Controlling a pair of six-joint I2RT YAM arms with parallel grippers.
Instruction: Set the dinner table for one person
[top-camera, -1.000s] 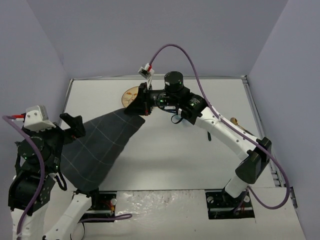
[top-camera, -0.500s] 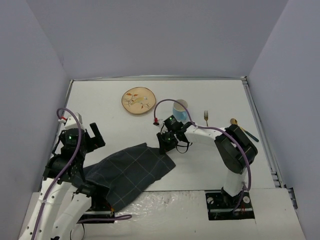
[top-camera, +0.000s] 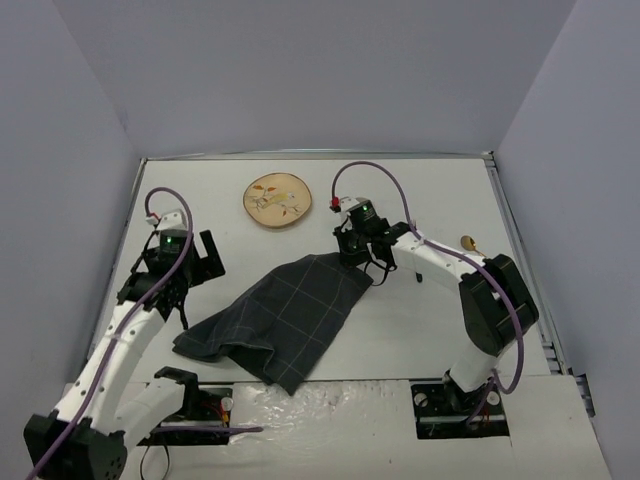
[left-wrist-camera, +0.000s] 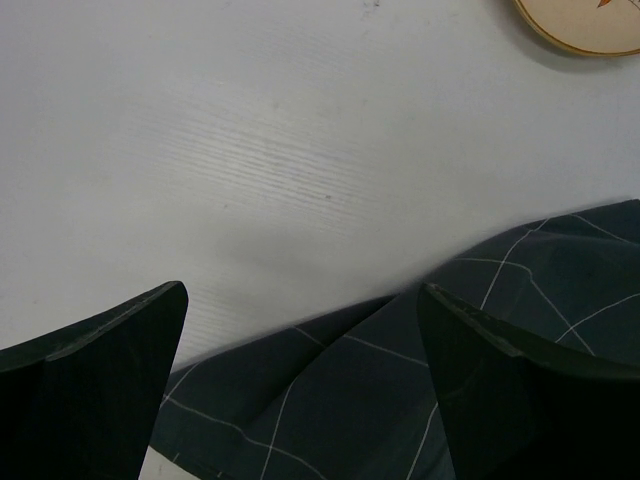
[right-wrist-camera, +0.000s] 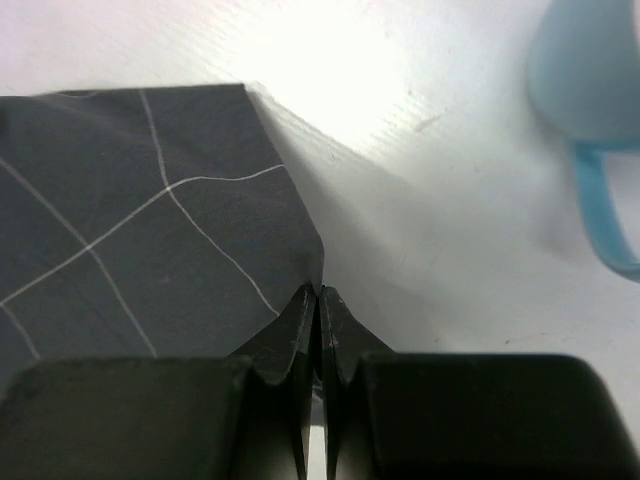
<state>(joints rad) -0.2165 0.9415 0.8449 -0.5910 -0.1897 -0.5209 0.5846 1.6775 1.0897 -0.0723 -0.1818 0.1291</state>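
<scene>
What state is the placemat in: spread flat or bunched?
Partly spread, not flat. The right gripper pinches the far corner of the placemat, but its near-left part lies folded over and wrinkled.

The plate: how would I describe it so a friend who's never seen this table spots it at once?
On the big white dinner table, look toward the far edge, left of centre, beyond the dark checked placemat. The plate lies there, touching nothing. It alone is round, flat and tan, with a leafy pattern.

Robot lab, lilac walls boxing table, bolted arms
</scene>
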